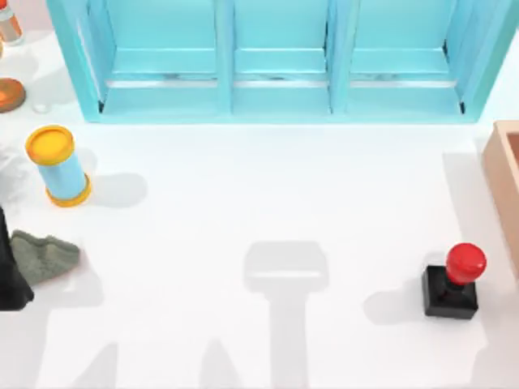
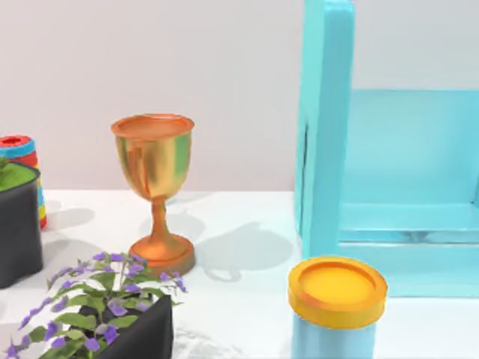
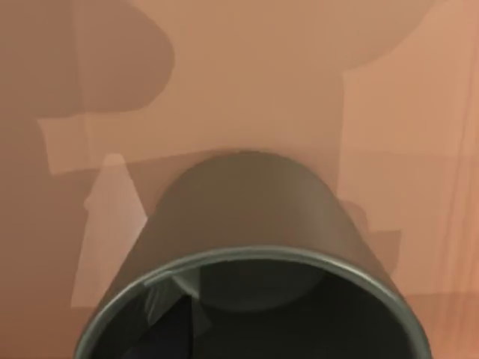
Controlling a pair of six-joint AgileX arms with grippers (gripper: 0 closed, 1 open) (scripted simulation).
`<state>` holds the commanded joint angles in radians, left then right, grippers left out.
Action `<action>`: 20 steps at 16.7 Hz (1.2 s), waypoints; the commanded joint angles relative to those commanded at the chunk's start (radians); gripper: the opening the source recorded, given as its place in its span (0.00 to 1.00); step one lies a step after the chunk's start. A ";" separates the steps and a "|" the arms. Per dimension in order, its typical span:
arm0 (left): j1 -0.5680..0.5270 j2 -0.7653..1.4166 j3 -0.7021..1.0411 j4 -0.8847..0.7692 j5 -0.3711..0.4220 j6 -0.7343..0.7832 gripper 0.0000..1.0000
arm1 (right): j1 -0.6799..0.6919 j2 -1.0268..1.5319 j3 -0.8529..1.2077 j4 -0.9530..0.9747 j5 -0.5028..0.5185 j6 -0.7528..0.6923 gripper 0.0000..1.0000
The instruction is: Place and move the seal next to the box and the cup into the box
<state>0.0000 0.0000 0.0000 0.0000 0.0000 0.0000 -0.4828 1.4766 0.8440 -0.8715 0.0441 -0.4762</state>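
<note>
Looking down the right wrist view, you have the cup (image 3: 254,247) right under the camera, its open mouth toward the lens and the reddish-brown inside of the box (image 3: 224,90) spread behind it. I judge this as the cup-into-box step, near its end. Whether your right fingers are clamped on the cup or already apart, I cannot tell, so treat it as held until you know otherwise.

To finish well, bring the cup down level until its base sits flat on the box floor, part the fingers only then, and lift straight out so you do not drag the thin rim against a wall.

In the top view, the box (image 1: 501,174) peeks in at three o'clock, and the seal (image 1: 452,284) stands upright on the table at about four o'clock, just beside the box's near wall but not touching it. That half looks done; keep your exit path clear of it.

Materials now. The cup is a dull olive cylinder with thin walls, no handle. The box is pale wood, thick-sided, matte. The seal pairs a glossy round red knob, likely slippery, with a square black block that sits steady. The left wrist view faces a gold goblet (image 2: 155,187) and a yellow-lidded blue cylinder (image 2: 337,307).
</note>
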 joint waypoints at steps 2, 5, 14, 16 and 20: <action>0.000 0.000 0.000 0.000 0.000 0.000 1.00 | 0.000 0.000 0.000 0.000 0.000 0.000 1.00; 0.000 0.000 0.000 0.000 0.000 0.000 1.00 | 0.003 -0.001 0.003 -0.002 0.000 0.002 1.00; 0.000 0.000 0.000 0.000 0.000 0.000 1.00 | 0.123 -0.027 0.253 -0.285 0.008 0.071 1.00; 0.000 0.000 0.000 0.000 0.000 0.000 1.00 | 0.071 -0.048 0.300 -0.353 0.005 0.040 1.00; 0.000 0.000 0.000 0.000 0.000 0.000 1.00 | -0.005 -0.074 0.342 -0.415 0.000 -0.007 1.00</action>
